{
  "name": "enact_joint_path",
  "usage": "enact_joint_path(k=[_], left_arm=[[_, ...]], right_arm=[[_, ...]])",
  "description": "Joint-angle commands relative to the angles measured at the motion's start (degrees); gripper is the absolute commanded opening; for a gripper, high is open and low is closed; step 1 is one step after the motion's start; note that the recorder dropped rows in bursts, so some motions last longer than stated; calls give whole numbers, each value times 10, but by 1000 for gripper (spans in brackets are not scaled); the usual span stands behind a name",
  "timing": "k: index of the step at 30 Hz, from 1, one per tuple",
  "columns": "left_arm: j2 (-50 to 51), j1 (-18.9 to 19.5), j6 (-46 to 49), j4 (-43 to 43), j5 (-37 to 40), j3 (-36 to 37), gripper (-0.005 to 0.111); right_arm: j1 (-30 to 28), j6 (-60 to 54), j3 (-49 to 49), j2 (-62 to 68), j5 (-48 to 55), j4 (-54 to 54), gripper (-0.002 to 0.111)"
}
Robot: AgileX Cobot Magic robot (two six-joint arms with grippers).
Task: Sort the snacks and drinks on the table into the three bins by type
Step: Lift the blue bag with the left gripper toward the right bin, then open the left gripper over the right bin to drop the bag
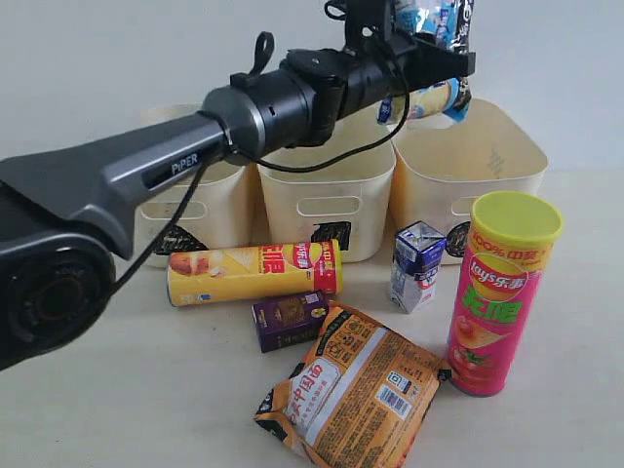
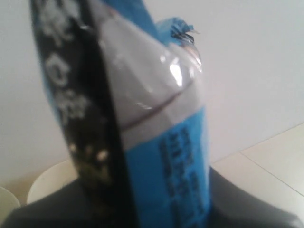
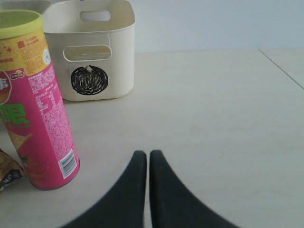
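My left gripper (image 1: 431,60) is raised over the right-hand bin (image 1: 487,156) and shut on a blue-and-white snack bag (image 1: 436,21). That bag (image 2: 161,142) fills the left wrist view and shows between the fingers. On the table lie a yellow-and-red crisp tube (image 1: 253,271) and an orange bag (image 1: 356,390). The pink tube (image 1: 497,292) and a small blue-and-white carton (image 1: 417,263) stand upright. My right gripper (image 3: 148,154) is shut on nothing, well above bare table beside the pink tube (image 3: 33,104). It is out of the exterior view.
The three cream bins stand in a row at the back: left (image 1: 195,210), middle (image 1: 327,185) and right. The right one carries a black circle (image 3: 89,81). A small purple box (image 1: 290,320) lies in front of the yellow tube. My left arm (image 1: 117,185) crosses the left bins.
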Motion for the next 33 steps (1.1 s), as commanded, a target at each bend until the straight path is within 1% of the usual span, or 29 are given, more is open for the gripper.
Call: enact_joint_path(k=[1, 4, 6, 8, 12, 13, 14, 17, 18, 20, 23, 24, 26, 28, 31, 32, 33], left_arm=[[38, -7, 20, -3, -6, -55, 4], [61, -8, 37, -3, -6, -79, 5], [74, -8, 41, -3, -6, -95, 11], [84, -8, 41, -3, -6, -105, 24], [94, -8, 46, -3, -6, -110, 58], [93, -8, 47, -1, -6, -110, 68], [93, -8, 49, -1, -6, -110, 74], [93, -8, 55, -1, -6, -113, 87], [93, -8, 56, -1, -6, -114, 90], [92, -8, 56, -1, -6, -116, 92], [84, -8, 75, -1, -3, -119, 88], [79, -8, 84, -1, 2, -119, 84], [70, -8, 99, -1, 22, -119, 72], [61, -8, 101, 0, 38, -119, 52], [41, -8, 101, 31, 81, -116, 4], [33, -8, 86, 74, 97, -116, 4], [32, -8, 66, 95, 104, -116, 4]], right_arm=[[1, 0, 3, -3, -4, -2, 0], [1, 0, 3, -3, -4, -2, 0], [1, 0, 3, -3, -4, -2, 0], [1, 0, 3, -3, -4, -2, 0], [1, 0, 3, -3, -4, -2, 0], [1, 0, 3, -3, -4, -2, 0], [1, 0, 3, -3, -4, -2, 0], [1, 0, 3, -3, -4, -2, 0], [1, 0, 3, -3, -4, -2, 0], [1, 0, 3, -3, -4, -2, 0], [1, 0, 3, -3, -4, -2, 0], [1, 0, 3, -3, -4, -2, 0], [1, 0, 3, -3, -4, -2, 0], [1, 0, 3, -3, -4, -2, 0], [1, 0, 3, -3, -4, -2, 0], [1, 0, 3, -3, -4, -2, 0], [1, 0, 3, -3, -4, -2, 0]])
